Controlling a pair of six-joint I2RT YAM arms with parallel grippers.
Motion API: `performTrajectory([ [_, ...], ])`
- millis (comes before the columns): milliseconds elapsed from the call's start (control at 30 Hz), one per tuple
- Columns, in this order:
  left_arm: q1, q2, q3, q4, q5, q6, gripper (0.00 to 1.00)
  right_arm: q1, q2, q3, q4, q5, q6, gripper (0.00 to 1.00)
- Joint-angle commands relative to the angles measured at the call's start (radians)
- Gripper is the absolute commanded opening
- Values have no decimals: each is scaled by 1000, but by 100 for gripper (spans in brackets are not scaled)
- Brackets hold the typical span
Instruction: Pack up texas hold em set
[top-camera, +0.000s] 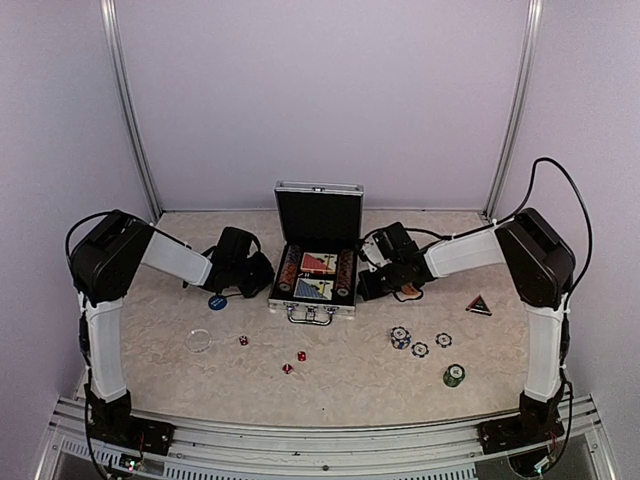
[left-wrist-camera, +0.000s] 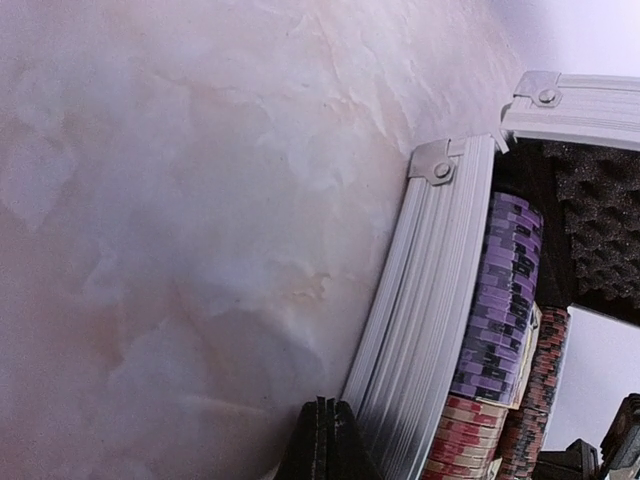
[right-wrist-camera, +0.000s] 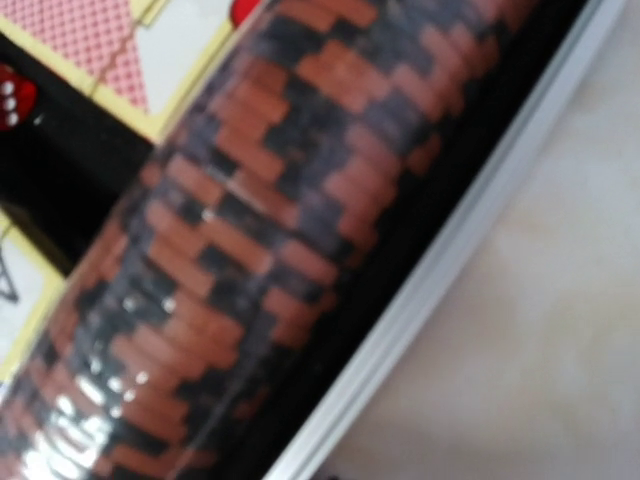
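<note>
Case (top-camera: 312, 306) of ribbed silver metal is set open at the middle of the table (top-camera: 340, 395), with its black-lined lid (top-camera: 318, 212) stood upright at the back. Two card decks are laid inside it, a red deck (top-camera: 318, 263) behind a blue deck (top-camera: 312, 289). One row of chips (top-camera: 287, 270) is packed along the left wall and a second row (top-camera: 345, 272) along the right.

The left end effector (top-camera: 266, 278) is held just beside the case's left wall. In the left wrist view its fingers (left-wrist-camera: 312, 455) are seen pressed together with nothing between them.

The right end effector (top-camera: 366, 284) is held at the case's right wall, fully closed. Nothing can be seen gripped in it, and its fingers are not caught by its own camera.

Several pieces are left loose on the table. A blue disc (top-camera: 217, 300) and a clear disc (top-camera: 198, 340) are found on the left. Three red dice (top-camera: 287, 368) are scattered in front of the case. Three blue-and-white chips (top-camera: 420, 350), a green chip (top-camera: 454, 375) and a dark triangular piece (top-camera: 479, 305) are spread on the right.
</note>
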Motion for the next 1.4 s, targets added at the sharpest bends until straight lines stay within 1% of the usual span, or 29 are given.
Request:
performTrajectory([
  [0, -136, -16, -37, 22, 147, -9, 0, 95, -26, -56, 16, -145, 15, 0],
  [200, -189, -7, -27, 33, 149, -21, 0, 95, -64, -107, 6, -94, 18, 0],
  [567, -243, -22, -44, 45, 144, -46, 0, 77, -118, -173, -32, -11, 3, 0],
  [767, -255, -26, -53, 53, 142, -57, 0, 68, -135, -180, -46, 10, -7, 0],
  [1067, -271, -40, -65, 56, 132, -69, 0, 46, -104, -138, -58, 24, -28, 0],
  [1367, -244, -79, -105, 33, 72, -59, 0, 41, -135, -132, -99, 66, -34, 0],
])
